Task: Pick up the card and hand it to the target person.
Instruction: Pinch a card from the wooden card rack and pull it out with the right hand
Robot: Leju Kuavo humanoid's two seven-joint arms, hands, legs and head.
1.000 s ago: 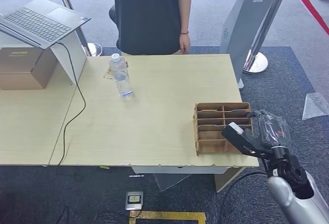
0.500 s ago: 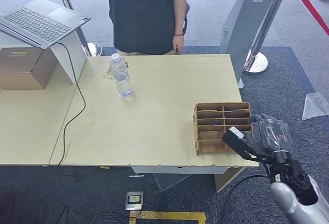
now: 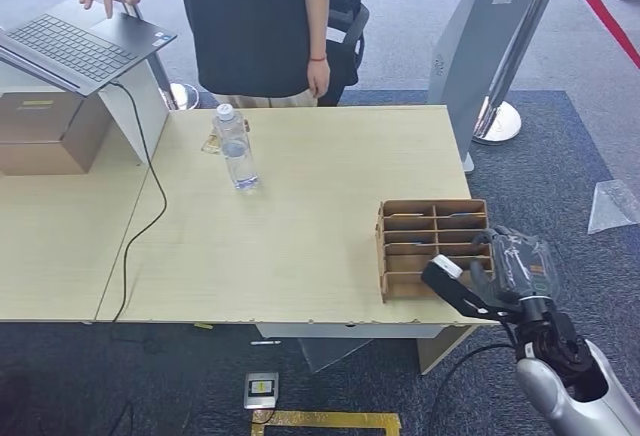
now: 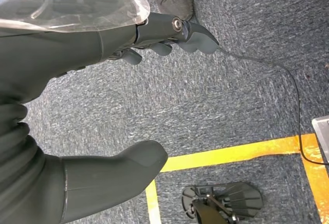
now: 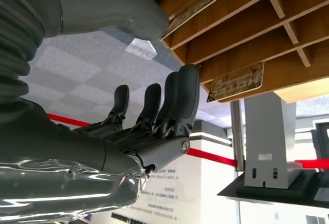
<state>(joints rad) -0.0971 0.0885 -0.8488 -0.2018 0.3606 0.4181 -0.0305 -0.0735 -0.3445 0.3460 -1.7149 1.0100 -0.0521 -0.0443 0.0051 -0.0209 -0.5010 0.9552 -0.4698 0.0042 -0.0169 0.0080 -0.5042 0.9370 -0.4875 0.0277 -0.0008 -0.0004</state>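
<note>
right arm: silver rounded forearm shell (image 3: pixel 581 401); black wrist joint | right hand (image 3: pixel 498 276): dark grey, back under clear crinkled plastic film; grey ribbed cover, thick grey thumb (image 5: pixel 108 8), darker fingers (image 5: pixel 182 100), silver pivot screw | left hand (image 4: pixel 77 54): dark grey under the same clear film; thick grey thumb; round screw at finger base

The head view looks forward and down over the table (image 3: pixel 302 246) from high up. The right wrist view sits close behind the right hand (image 5: pixel 155 116), sharing the divided box (image 3: pixel 432 241). The left wrist view faces the carpet (image 4: pixel 233 95).
</note>
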